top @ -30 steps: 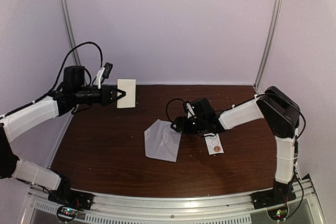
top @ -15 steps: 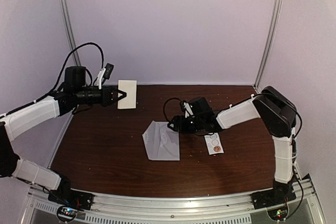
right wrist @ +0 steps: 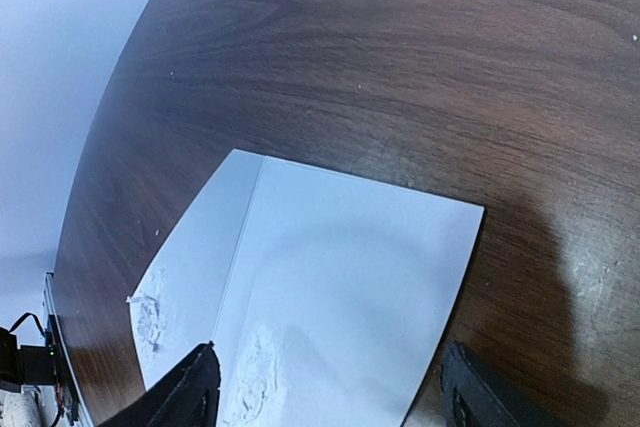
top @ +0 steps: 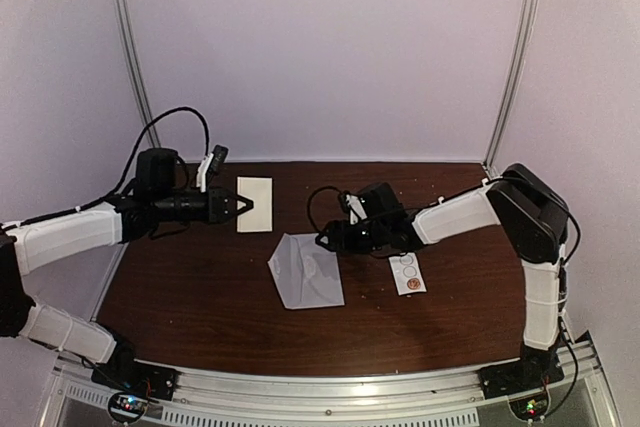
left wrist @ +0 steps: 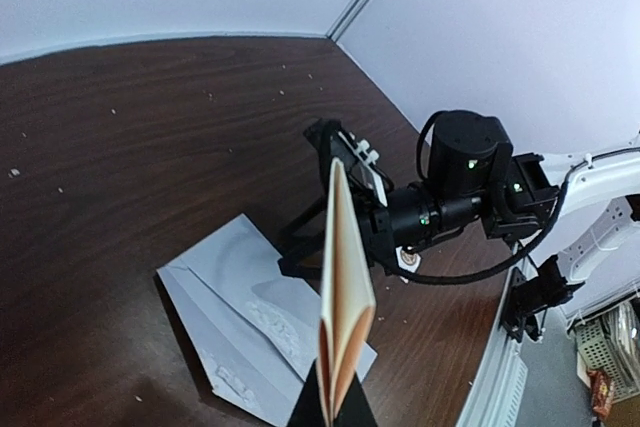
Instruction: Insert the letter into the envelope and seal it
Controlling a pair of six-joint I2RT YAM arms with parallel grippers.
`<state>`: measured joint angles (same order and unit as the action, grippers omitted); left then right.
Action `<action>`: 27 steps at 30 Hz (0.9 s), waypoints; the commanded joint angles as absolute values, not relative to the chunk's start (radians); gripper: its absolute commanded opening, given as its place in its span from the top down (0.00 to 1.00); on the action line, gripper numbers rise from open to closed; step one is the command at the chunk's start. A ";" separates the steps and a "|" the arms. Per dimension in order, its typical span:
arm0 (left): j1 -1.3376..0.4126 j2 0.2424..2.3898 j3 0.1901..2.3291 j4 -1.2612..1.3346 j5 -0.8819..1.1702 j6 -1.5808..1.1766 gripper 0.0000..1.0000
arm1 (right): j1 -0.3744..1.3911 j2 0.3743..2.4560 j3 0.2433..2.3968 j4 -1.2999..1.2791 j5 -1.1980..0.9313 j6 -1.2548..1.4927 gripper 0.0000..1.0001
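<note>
The letter (top: pixel 254 204), a folded cream sheet, is pinched at one edge by my left gripper (top: pixel 238 205), which is shut on it above the table's back left. In the left wrist view the letter (left wrist: pixel 345 287) stands edge-on, rising from the gripper (left wrist: pixel 335 405). The pale grey-white envelope (top: pixel 305 272) lies flat mid-table with its flap spread out to the left. My right gripper (top: pixel 325 239) hangs open at the envelope's upper right edge. In the right wrist view its fingers (right wrist: pixel 195 395) stand wide apart over the envelope (right wrist: pixel 340 277), holding nothing.
A small white sticker strip with circles (top: pixel 407 273) lies on the dark wooden table (top: pixel 200 297) just right of the envelope, under the right forearm. Metal frame posts (top: pixel 125 37) and white walls close in the back and sides.
The left arm has carried the letter to the right and lower, nearer the envelope. The right gripper has slid left over the envelope's edge, and the envelope has shifted slightly left.
</note>
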<state>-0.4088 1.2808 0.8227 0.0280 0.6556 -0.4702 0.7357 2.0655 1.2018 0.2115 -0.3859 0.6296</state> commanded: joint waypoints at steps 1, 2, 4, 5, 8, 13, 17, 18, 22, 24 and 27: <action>-0.518 1.253 0.720 0.181 0.526 -0.725 1.00 | 0.743 1.926 1.165 0.157 -0.340 0.591 0.23; -0.545 1.256 0.700 0.200 0.498 -0.771 1.00 | 0.744 1.906 1.152 0.152 -0.337 0.593 0.23; -0.598 1.268 0.667 0.234 0.449 -0.843 1.00 | 0.744 1.864 1.116 0.149 -0.340 0.607 0.24; -0.621 1.279 0.657 0.242 0.429 -0.871 1.00 | 0.743 1.838 1.086 0.150 -0.345 0.617 0.24; -0.661 1.318 0.633 0.259 0.386 -0.935 1.00 | 0.749 1.783 1.011 0.165 -0.358 0.641 0.24; -0.666 1.390 0.626 0.280 0.378 -0.971 1.00 | 0.769 1.717 0.910 0.196 -0.356 0.670 0.25; -0.666 1.439 0.644 0.265 0.360 -0.955 1.00 | 0.788 1.707 0.877 0.225 -0.357 0.686 0.25; -0.666 1.450 0.651 0.258 0.356 -0.950 1.00 | 0.796 1.712 0.878 0.228 -0.360 0.687 0.25; -0.666 1.499 0.664 0.248 0.354 -0.934 1.00 | 0.819 1.746 0.890 0.238 -0.369 0.693 0.25; -0.666 1.527 0.665 0.243 0.351 -0.926 1.00 | 0.829 1.763 0.896 0.242 -0.372 0.697 0.25; -0.666 1.563 0.666 0.244 0.357 -0.918 1.00 | 0.838 1.778 0.900 0.245 -0.379 0.702 0.24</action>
